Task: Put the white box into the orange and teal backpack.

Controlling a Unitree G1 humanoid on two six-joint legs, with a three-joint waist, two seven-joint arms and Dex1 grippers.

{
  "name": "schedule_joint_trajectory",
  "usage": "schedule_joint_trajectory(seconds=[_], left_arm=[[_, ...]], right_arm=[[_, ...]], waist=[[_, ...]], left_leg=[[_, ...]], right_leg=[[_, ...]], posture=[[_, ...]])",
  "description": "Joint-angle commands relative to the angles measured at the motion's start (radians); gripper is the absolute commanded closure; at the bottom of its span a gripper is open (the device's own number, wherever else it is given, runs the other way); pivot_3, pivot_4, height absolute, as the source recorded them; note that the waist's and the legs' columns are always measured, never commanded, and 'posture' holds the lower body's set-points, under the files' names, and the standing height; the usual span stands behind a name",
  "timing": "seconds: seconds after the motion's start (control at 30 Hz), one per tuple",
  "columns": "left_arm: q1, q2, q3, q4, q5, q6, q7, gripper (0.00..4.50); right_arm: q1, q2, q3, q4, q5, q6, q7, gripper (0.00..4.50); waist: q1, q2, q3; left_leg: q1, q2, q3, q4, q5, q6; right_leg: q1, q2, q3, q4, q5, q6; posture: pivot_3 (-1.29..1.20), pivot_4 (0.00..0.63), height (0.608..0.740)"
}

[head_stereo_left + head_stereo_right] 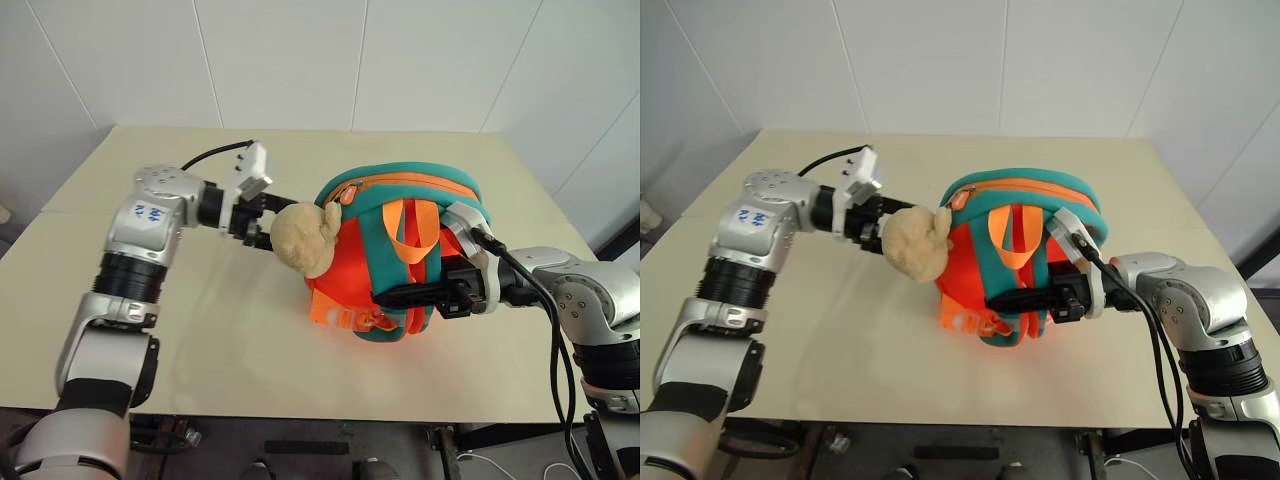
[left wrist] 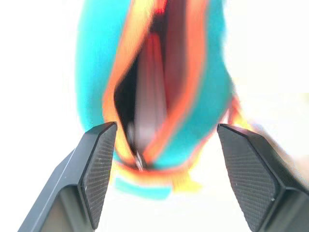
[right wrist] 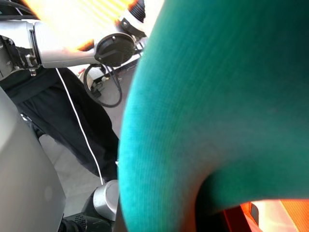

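Observation:
The orange and teal backpack (image 1: 400, 240) stands in the middle of the table, with its tan plush toy (image 1: 307, 237) hanging on its left side. My left gripper (image 1: 258, 228) is open just left of the toy, holding nothing. In the left wrist view its fingers (image 2: 99, 164) frame the backpack's unzipped top (image 2: 159, 72), where a pale flat edge, apparently the white box (image 2: 147, 96), sits inside. In the head views the box is hidden. My right gripper (image 1: 390, 297) reaches in from the right and is shut on a teal strap (image 3: 217, 111) at the backpack's front.
The beige table (image 1: 200, 350) has free room to the left and in front of the backpack. White walls rise behind its far edge. A black cable (image 1: 555, 340) hangs along my right arm.

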Motion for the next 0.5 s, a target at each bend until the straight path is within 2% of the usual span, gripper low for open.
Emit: schedule_joint_trajectory(seconds=[0.03,0.13,0.23,0.4,0.5], left_arm=[[0.027,0.057,0.052,-0.062,-0.036,0.015,-0.027,0.95],[0.092,0.130,0.081,-0.121,-0.055,0.049,-0.041,0.95],[0.139,0.151,0.137,-0.192,-0.098,0.071,-0.010,0.95],[0.169,0.102,0.189,-0.308,-0.177,0.116,0.059,0.95],[0.154,0.018,0.196,-0.306,-0.168,0.072,0.163,0.95]], right_arm=[[0.011,-0.001,-0.011,-0.013,0.005,-0.004,-0.003,4.50],[0.019,-0.003,-0.014,-0.014,0.002,-0.003,-0.008,4.50],[0.024,-0.001,-0.015,-0.008,0.002,-0.004,-0.010,4.50],[0.008,0.010,0.001,0.014,-0.011,-0.010,0.000,4.50],[-0.008,0.019,0.010,0.028,-0.018,-0.014,0.006,4.50]], waist=[[0.002,0.000,0.000],[0.000,0.000,0.000],[0.000,0.000,0.000],[0.006,0.000,0.000],[0.006,0.000,0.000]], left_leg=[[0.000,0.000,0.000,0.000,0.000,0.000],[0.000,0.000,0.000,0.001,0.000,0.000],[0.000,0.000,0.000,0.001,0.000,0.000],[0.000,0.000,-0.001,0.006,0.000,0.000],[0.000,0.000,-0.001,0.008,0.000,0.001]], right_leg=[[0.000,0.000,0.000,0.000,0.000,0.000],[0.000,0.000,0.000,0.001,0.000,0.000],[0.000,0.000,0.000,0.001,0.000,0.000],[0.002,0.000,-0.001,0.003,0.000,0.000],[0.003,0.000,-0.001,0.003,0.001,0.001]], posture=[[0.00,0.150,0.740],[0.00,0.150,0.740],[0.00,0.150,0.740],[0.00,0.150,0.740],[0.00,0.150,0.740]])
